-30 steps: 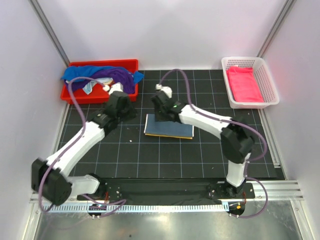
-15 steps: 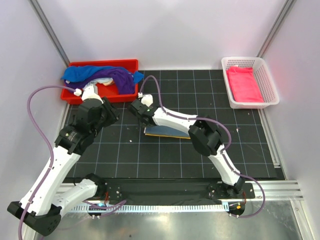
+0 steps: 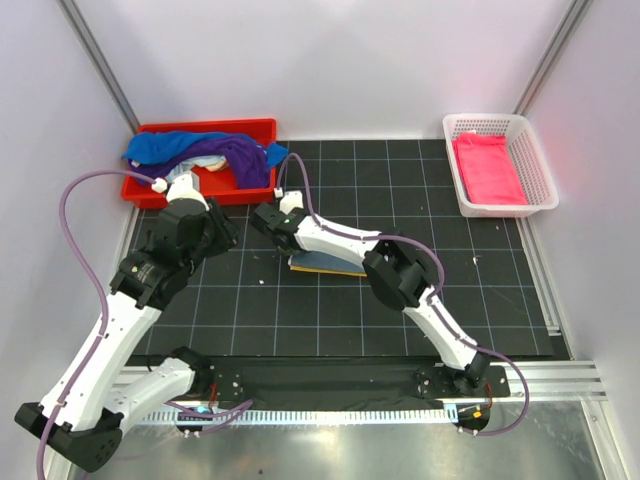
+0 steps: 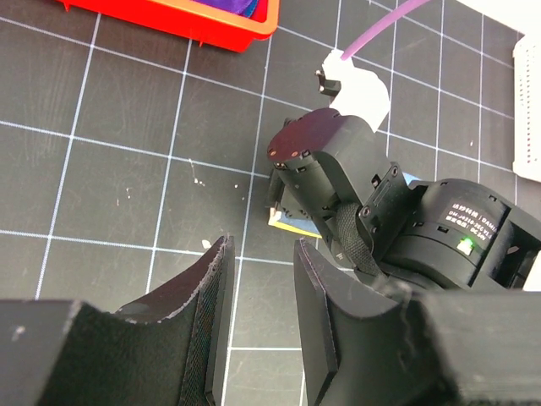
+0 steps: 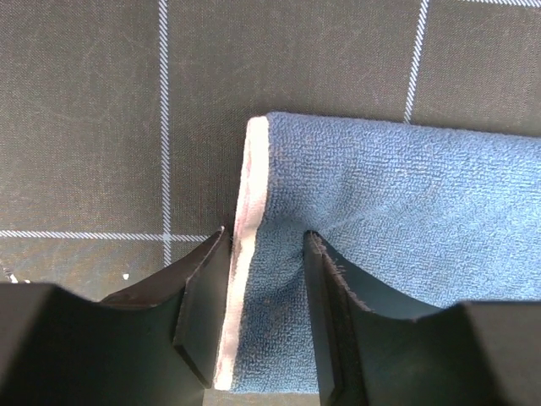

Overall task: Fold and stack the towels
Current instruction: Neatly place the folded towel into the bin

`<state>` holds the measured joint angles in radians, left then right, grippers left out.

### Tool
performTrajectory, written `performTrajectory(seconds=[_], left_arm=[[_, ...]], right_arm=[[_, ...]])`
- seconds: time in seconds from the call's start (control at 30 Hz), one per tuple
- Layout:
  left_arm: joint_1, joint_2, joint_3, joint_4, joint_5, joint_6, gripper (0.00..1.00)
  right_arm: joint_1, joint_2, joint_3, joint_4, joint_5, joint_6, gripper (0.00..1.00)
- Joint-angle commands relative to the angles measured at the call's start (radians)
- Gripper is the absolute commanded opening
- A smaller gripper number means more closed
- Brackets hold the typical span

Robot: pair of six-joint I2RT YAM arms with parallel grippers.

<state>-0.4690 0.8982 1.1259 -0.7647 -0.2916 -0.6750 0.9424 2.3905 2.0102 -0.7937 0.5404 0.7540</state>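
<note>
At mid-mat [image 3: 400,200], the folded slate blue towel [image 3: 325,264] lies flat, its long axis running left to right, the right end tipped slightly nearer the arm bases. It is a thick looped-pile rectangle with a pale pink hem on its left end and a yellow-orange edge along its near side.

The right gripper [image 5: 264,244] stands astride that hem with its jaws parted. One finger is on the mat and the other dents the pile. The hem is flat between them, not bunched.

The left gripper [image 4: 262,247] hangs spread over bare mat, holding nothing.

Bright blue and purple towels [image 3: 215,150] are heaped in the red bin [image 3: 150,192]. A pink towel [image 3: 487,168] lies in the white mesh basket [image 3: 540,205].

Since a second ago the right arm has swung from the towel's far edge to its left end, and the left arm has drawn back leftward.
</note>
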Motion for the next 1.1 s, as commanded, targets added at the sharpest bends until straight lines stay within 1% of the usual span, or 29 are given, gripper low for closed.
performTrajectory(seconds=[0.0, 0.03, 0.1, 0.23, 0.27, 0.3, 0.4, 0.47, 0.53, 0.6, 0.63, 0.67, 0.7, 0.77, 0.8, 0.9, 1.07], left_arm=[[0.004, -0.015, -0.011, 0.001, 0.017, 0.015, 0.38], [0.004, -0.015, -0.014, 0.001, 0.019, 0.014, 0.38], [0.003, -0.013, -0.02, 0.001, 0.028, 0.014, 0.37], [0.003, -0.018, -0.02, -0.007, 0.032, 0.015, 0.37], [0.004, -0.016, -0.018, -0.01, 0.032, 0.014, 0.37], [0.004, -0.016, -0.015, -0.012, 0.037, 0.015, 0.36], [0.003, -0.019, -0.012, -0.012, 0.037, 0.014, 0.36], [0.004, -0.018, -0.011, -0.007, 0.043, 0.015, 0.36], [0.003, -0.015, -0.012, -0.002, 0.048, 0.015, 0.36], [0.003, -0.005, -0.011, 0.005, 0.052, 0.018, 0.35], [0.003, -0.004, -0.011, 0.005, 0.055, 0.018, 0.35], [0.004, 0.004, -0.015, 0.019, 0.066, 0.02, 0.35], [0.004, 0.004, -0.017, 0.019, 0.071, 0.02, 0.35], [0.004, 0.007, -0.023, 0.028, 0.08, 0.018, 0.34], [0.003, 0.01, -0.026, 0.033, 0.085, 0.018, 0.34], [0.004, 0.01, -0.034, 0.05, 0.091, 0.018, 0.35], [0.004, 0.021, -0.029, 0.067, 0.101, 0.022, 0.35]], right_arm=[[0.004, 0.042, 0.022, -0.07, 0.029, 0.01, 0.45], [0.006, 0.047, 0.021, -0.084, 0.029, 0.001, 0.42], [0.007, 0.061, 0.004, -0.091, 0.021, -0.002, 0.4], [-0.005, 0.039, -0.089, -0.067, 0.018, -0.007, 0.27], [-0.014, 0.03, -0.138, -0.056, 0.015, -0.005, 0.25], [-0.027, 0.003, -0.168, -0.047, 0.01, -0.002, 0.19], [-0.053, -0.046, -0.301, 0.005, -0.002, 0.018, 0.06], [-0.082, -0.092, -0.392, 0.042, -0.003, 0.024, 0.02], [-0.112, -0.144, -0.45, 0.071, 0.001, 0.045, 0.01], [-0.139, -0.186, -0.549, 0.102, -0.003, 0.065, 0.01], [-0.172, -0.229, -0.621, 0.137, -0.014, 0.073, 0.01], [-0.23, -0.304, -0.769, 0.215, -0.04, 0.105, 0.01], [-0.252, -0.335, -0.771, 0.215, -0.049, 0.105, 0.01], [-0.292, -0.382, -0.862, 0.267, -0.069, 0.122, 0.01], [-0.328, -0.428, -0.886, 0.281, -0.079, 0.125, 0.01], [-0.387, -0.487, -0.961, 0.31, -0.097, 0.139, 0.01], [-0.542, -0.617, -1.086, 0.372, -0.154, 0.151, 0.01]])
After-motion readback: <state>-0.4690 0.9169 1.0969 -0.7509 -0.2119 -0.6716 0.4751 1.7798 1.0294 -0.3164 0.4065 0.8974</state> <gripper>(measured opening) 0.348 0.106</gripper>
